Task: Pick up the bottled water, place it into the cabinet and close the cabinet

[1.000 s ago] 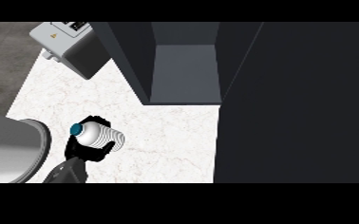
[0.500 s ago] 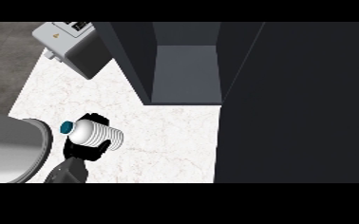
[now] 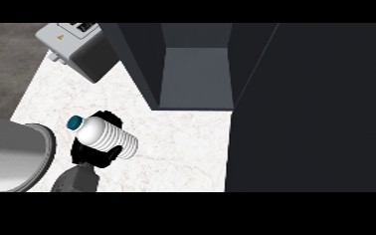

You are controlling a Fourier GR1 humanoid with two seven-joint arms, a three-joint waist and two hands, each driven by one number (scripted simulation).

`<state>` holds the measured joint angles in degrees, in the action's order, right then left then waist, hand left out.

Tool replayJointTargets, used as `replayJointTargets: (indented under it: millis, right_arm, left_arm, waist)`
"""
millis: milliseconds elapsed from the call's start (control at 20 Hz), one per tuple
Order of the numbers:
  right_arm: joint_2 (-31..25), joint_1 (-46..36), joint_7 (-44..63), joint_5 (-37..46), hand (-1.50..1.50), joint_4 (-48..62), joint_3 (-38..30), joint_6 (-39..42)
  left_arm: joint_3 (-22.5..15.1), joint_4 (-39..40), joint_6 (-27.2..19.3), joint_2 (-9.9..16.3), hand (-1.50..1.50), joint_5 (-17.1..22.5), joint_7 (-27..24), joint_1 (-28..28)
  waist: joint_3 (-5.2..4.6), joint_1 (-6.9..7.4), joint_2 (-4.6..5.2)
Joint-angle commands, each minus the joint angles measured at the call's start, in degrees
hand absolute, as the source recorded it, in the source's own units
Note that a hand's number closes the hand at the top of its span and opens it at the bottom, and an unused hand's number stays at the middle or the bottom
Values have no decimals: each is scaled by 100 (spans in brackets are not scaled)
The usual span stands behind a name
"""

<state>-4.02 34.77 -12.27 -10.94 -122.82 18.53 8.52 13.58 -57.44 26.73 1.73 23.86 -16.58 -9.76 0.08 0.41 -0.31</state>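
A white ribbed bottled water point(image 3: 108, 138) with a teal cap point(image 3: 73, 123) lies tilted in my left hand point(image 3: 92, 155), cap pointing up-left. The black fingers curl round its lower side and part of the hand is hidden under it. The bottle is held over the white marble counter point(image 3: 176, 144), down and to the left of the cabinet. The dark grey cabinet point(image 3: 197, 77) stands open at the top centre, its inside bare. Its dark door point(image 3: 305, 109) fills the right side of the view. My right hand does not show.
A grey box-like appliance point(image 3: 79, 47) stands at the upper left, close to the cabinet's left wall. A large round grey metal vessel point(image 3: 21, 154) sits at the left edge beside my forearm point(image 3: 73, 179).
The bottle has risen slightly in my left hand, its cap moving up the view. The cabinet and its door have not moved.
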Motion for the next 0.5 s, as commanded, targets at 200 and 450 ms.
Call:
replayJointTargets:
  millis: [200, 450]
  right_arm:
    - [-34, 224, -62, -40, -150, -110, 327, 24]
    - [-181, 116, 61, -119, -150, -299, 219, -22]
  left_arm:
    - [-1310, -1505, -1756, -169, 150, 387, 611, -154]
    - [-2003, -1388, -2613, -171, 150, 263, 320, -575]
  waist:
    - [-4, -75, 8]
    - [-8, -104, 26]
